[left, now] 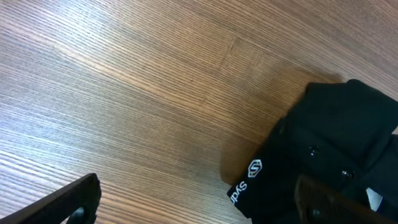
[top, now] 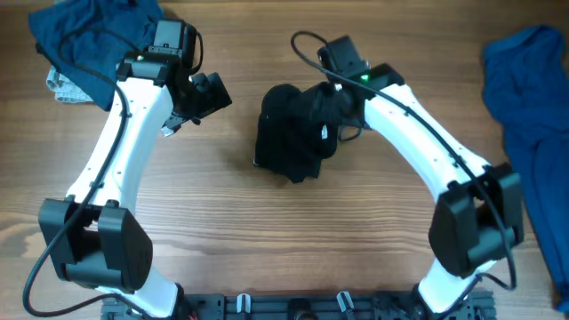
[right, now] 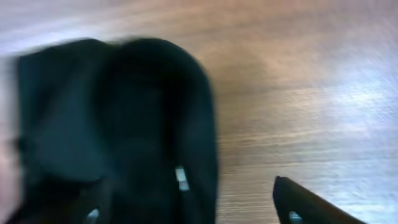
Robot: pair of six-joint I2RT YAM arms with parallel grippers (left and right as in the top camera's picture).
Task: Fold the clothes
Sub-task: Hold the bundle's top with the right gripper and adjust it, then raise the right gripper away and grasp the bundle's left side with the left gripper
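A black garment (top: 286,133) lies bunched and folded at the table's middle. It has a tiny white label (top: 324,133) and white lettering (left: 239,190). My left gripper (top: 213,93) is open and empty, just left of the garment; in the left wrist view (left: 196,208) its fingers are spread wide, the right one over the garment's edge (left: 336,143). My right gripper (top: 336,120) hovers at the garment's right side. The blurred right wrist view (right: 199,208) shows its fingers apart, with the black fabric (right: 118,118) under the left finger and bare wood by the right.
A dark navy garment (top: 89,40) lies heaped at the back left, with a pale patterned cloth (top: 60,86) beneath it. A royal blue garment (top: 529,89) lies along the right edge. The table (top: 267,231) is wood.
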